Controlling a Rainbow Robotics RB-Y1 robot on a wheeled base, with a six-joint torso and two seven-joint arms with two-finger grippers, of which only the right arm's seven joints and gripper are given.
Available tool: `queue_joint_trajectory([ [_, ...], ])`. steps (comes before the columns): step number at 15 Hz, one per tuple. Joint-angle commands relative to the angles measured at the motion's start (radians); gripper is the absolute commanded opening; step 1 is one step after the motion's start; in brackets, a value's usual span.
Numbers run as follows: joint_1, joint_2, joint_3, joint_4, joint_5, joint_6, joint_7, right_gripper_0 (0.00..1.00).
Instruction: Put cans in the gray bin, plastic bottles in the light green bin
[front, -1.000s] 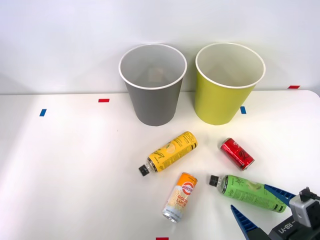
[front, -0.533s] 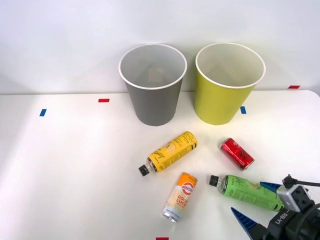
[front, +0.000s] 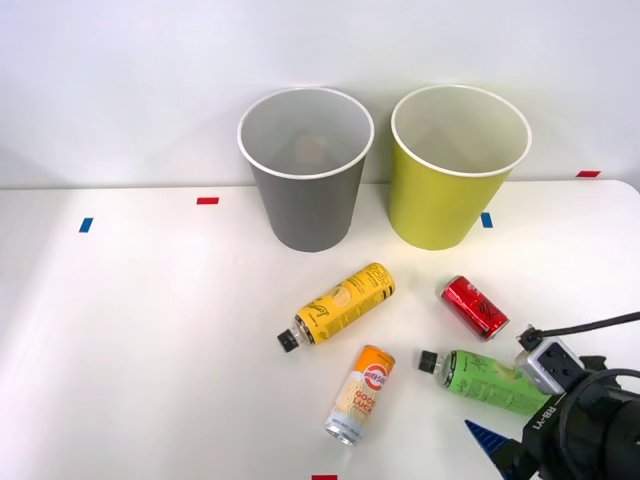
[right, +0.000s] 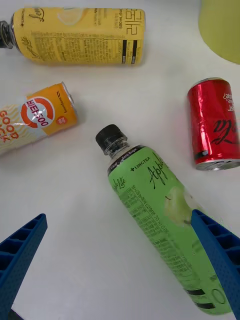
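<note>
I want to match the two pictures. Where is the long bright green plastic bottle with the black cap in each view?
Front view: the bright green plastic bottle lies on the table, lower right, beside the right gripper.
Right wrist view: it lies between the open blue fingers.
Shared landmark: the short red metal can just beyond it.

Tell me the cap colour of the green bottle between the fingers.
Black. The green bottle has a black cap, clearest in the right wrist view.
</note>
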Motion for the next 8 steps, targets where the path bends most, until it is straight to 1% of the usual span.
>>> queue_joint_trajectory([
  [1, -0.108, -0.004, 0.029, -0.003, -0.005, 0.134, 0.222, 1.0],
  [2, -0.144, 0.002, 0.046, -0.003, -0.005, 0.186, 0.302, 1.0],
  [5, -0.24, 0.048, 0.114, -0.003, -0.005, 0.309, 0.46, 1.0],
  [7, -0.291, 0.074, 0.131, -0.003, -0.02, 0.397, 0.528, 1.0],
  [8, -0.306, 0.087, 0.132, -0.003, -0.049, 0.428, 0.542, 1.0],
])
